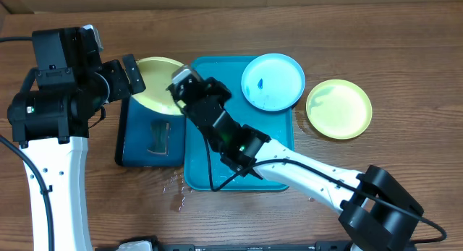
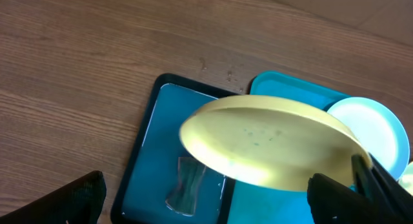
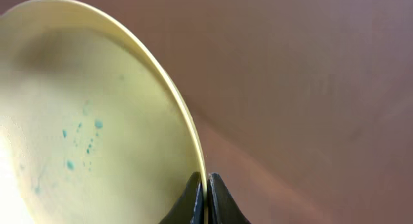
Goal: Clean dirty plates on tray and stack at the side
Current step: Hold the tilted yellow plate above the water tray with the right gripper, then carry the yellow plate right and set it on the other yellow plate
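A yellow-green plate (image 1: 158,86) (image 2: 271,146) hangs tilted above the small dark blue tray, with my right gripper (image 1: 185,83) (image 3: 206,197) shut on its rim. Small blue specks dot its pale face (image 3: 84,140). My left gripper (image 1: 133,74) (image 2: 210,208) stands open just left of this plate, nothing between its fingers (image 2: 80,198). A light blue plate (image 1: 273,82) (image 2: 373,130) with a blue smear rests on the far right corner of the turquoise tray (image 1: 239,171) (image 2: 290,88). Another yellow-green plate (image 1: 338,108) lies on the table to the right of the tray.
The dark blue, black-rimmed tray (image 1: 137,146) (image 2: 148,153) lies left of the turquoise one and holds a pale crumpled thing (image 1: 159,137) (image 2: 187,185). Water drops (image 1: 176,193) spot the wood near the trays' front edge. My right arm (image 1: 304,171) crosses the turquoise tray.
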